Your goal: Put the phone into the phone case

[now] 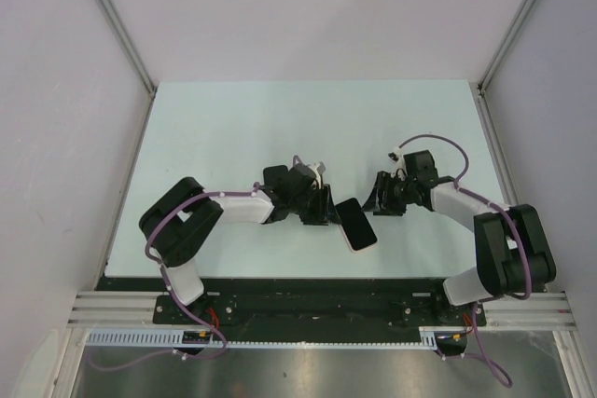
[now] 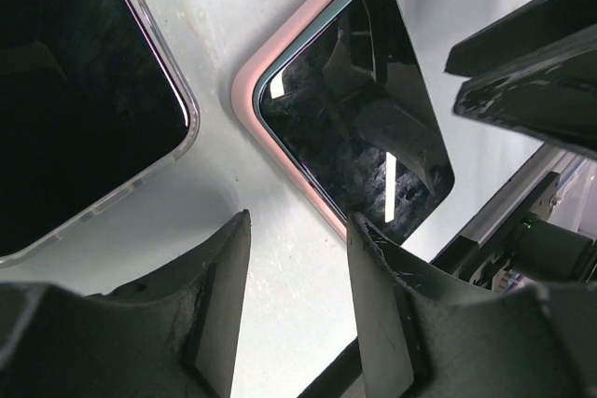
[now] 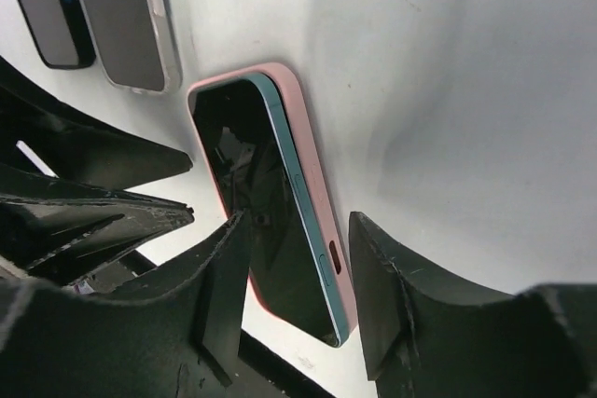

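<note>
- Left arm reaching right along the worktop's (image 1: 233,128) near edge; left gripper (image 2: 298,230) tipped down, jaws released, the pink phone case's rim reaching in between them.
- Just right of it, near that edge: phone (image 1: 355,224), screen up in the pink phone case (image 2: 245,95), long axis slanting far-left to near-right.
- Right gripper (image 3: 298,221) low over the phone's end, a finger on either side; part open; closing or not, cannot tell.
- Broad worktop beyond, out to the far edge.

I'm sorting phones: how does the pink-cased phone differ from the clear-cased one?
The pink-cased phone has an opaque pink rim; the clear-cased phone has a see-through rim. The pink-cased phone shows nearly whole; the clear-cased phone is cut off by the frame edge. Both lie flat, dark screens up.
</note>
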`<state>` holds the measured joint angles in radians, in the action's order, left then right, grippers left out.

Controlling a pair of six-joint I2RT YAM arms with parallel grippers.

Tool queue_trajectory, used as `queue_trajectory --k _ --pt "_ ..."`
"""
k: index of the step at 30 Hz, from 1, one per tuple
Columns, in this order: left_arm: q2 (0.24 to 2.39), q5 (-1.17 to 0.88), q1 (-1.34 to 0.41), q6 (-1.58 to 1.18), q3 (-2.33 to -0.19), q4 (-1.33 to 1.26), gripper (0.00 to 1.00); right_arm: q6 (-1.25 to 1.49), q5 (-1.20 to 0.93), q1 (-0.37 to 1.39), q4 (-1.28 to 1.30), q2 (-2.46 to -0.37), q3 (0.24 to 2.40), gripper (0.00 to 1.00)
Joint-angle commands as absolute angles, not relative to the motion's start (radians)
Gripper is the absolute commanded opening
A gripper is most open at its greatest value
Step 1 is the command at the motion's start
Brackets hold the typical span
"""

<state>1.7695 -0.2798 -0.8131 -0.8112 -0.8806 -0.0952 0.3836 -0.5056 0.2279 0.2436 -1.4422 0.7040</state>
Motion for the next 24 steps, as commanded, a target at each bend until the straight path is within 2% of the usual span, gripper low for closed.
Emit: queue_trajectory --k 1,4,13,16,18,24 --pt "1.792 -0.275 -0.819 -0.816 -0.916 -0.124 0.50 0.359 -0.492 0.267 0.232 -1.491 0.706 0.48" --pt "1.805 -0.287 -0.821 -0.813 -0.919 -0.129 0.51 0.359 -0.497 0.285 0.232 -1.514 0.703 0.40" --pt "1.842 -0.314 -0.822 -0.807 -0.925 -0.144 0.51 0.433 -0.508 0.371 0.161 -1.508 0.644 0.31" --pt "1.851 -0.314 -0.824 -0.802 -0.928 -0.137 0.51 0.422 -0.503 0.374 0.173 -1.499 0.644 0.33" --pt "1.858 -0.319 -0.824 -0.802 -0.925 -0.137 0.51 0.420 -0.505 0.371 0.176 -1.490 0.644 0.41" --pt "1.858 -0.283 -0.825 -0.805 -0.922 -0.095 0.46 0.384 -0.498 0.362 0.192 -1.485 0.641 0.49"
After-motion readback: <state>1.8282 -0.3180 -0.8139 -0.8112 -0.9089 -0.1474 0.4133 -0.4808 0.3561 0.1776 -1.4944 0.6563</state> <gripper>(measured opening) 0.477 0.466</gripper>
